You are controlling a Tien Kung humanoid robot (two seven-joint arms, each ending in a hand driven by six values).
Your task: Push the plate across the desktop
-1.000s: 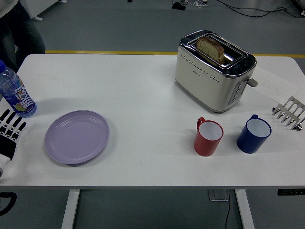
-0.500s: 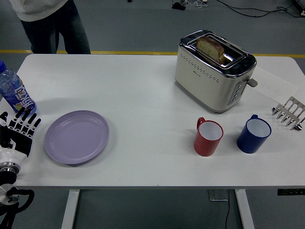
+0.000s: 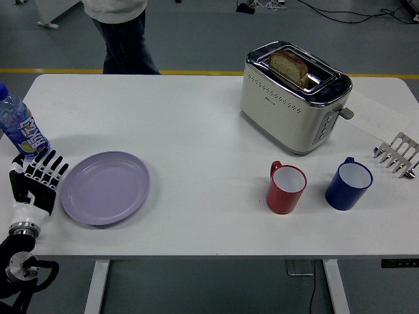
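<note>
A lilac plate (image 3: 105, 188) lies flat on the white table (image 3: 203, 124), near its front left. My left hand (image 3: 38, 178) stands just left of the plate's rim, black fingers (image 3: 50, 166) spread and pointing up the table, holding nothing. Whether the fingers touch the rim I cannot tell. The right arm does not show.
A water bottle (image 3: 18, 127) stands behind my left hand at the table's left edge. A toaster (image 3: 292, 96) with bread stands back right; a red mug (image 3: 286, 188), a blue mug (image 3: 348, 184) and a metal rack (image 3: 397, 154) lie right. A person (image 3: 120, 33) walks behind the far edge.
My left hand has moved right and further onto the table, up to the plate's left rim. The person behind the table has walked to the right. The plate has barely shifted.
</note>
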